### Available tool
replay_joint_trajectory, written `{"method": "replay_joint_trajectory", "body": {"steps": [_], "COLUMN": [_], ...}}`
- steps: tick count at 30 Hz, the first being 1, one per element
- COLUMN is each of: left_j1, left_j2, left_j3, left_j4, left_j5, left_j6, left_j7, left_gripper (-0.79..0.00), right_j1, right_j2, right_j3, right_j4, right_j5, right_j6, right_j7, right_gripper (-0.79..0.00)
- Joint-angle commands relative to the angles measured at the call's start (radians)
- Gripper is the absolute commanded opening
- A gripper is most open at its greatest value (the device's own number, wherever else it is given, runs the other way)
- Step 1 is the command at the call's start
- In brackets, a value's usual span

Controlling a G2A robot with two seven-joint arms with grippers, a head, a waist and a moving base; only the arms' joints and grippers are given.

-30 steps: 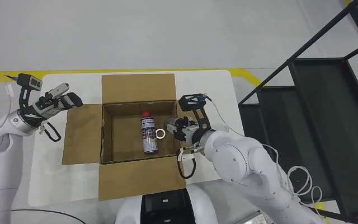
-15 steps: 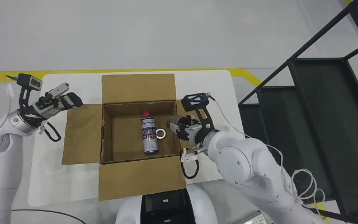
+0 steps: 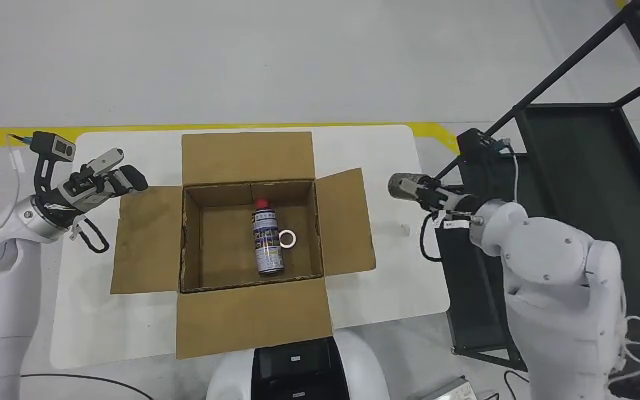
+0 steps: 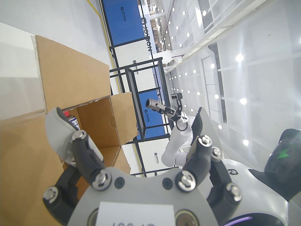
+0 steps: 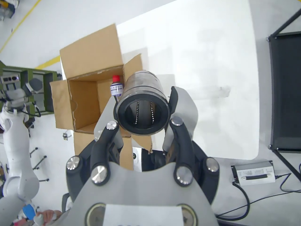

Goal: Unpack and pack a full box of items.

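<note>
My right pincer (image 5: 144, 112) is closed snugly on a hollow metal cylinder (image 5: 141, 88), gripped across its body with the open end towards the wrist camera. It hangs well to the right of the box (image 3: 248, 156), past that side's opened flap (image 3: 347, 222), about over the far edge of the surface (image 3: 370, 150). I judge this to be the unpacking step. To do it well, I want to bring the cylinder back over bare surface just beyond the flap, lower it until it rests, and lay it so it cannot roll off the edge. My left pincer (image 4: 128, 124) is wide open and holds nothing, by the box's left flap. A spray can (image 3: 266, 240) and a small ring (image 3: 288, 239) lie inside the box.
</note>
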Motion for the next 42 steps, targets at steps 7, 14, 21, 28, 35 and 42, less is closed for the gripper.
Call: {"method": "replay_joint_trajectory", "body": {"steps": [7,14,21,28,35,42], "left_j1": [0.000,0.000,0.000,0.000,0.000,0.000], "left_j2": [0.000,0.000,0.000,0.000,0.000,0.000], "left_j3": [0.000,0.000,0.000,0.000,0.000,0.000], "left_j4": [0.000,0.000,0.000,0.000,0.000,0.000], "left_j5": [0.000,0.000,0.000,0.000,0.000,0.000], "left_j6": [0.000,0.000,0.000,0.000,0.000,0.000], "left_j7": [0.000,0.000,0.000,0.000,0.000,0.000], "left_gripper": [0.000,0.000,0.000,0.000,0.000,0.000], "right_j1": [-0.017,0.108,0.243,0.340,0.406,0.467], "right_j2": [0.020,0.027,0.020,0.004,-0.016,-0.035], "right_j3": [0.060,-0.113,-0.265,-0.381,-0.446,-0.501], "right_j4": [0.137,0.373,0.599,0.797,0.925,1.015], "right_j5": [-0.038,-0.126,-0.188,-0.248,-0.240,-0.225], "right_j6": [0.004,0.007,0.028,0.065,0.106,0.139], "right_j7": [-0.004,-0.007,-0.028,-0.065,-0.106,-0.139], "right_gripper": [-0.785,-0.785,-0.785,-0.785,-0.785,-0.785]}}
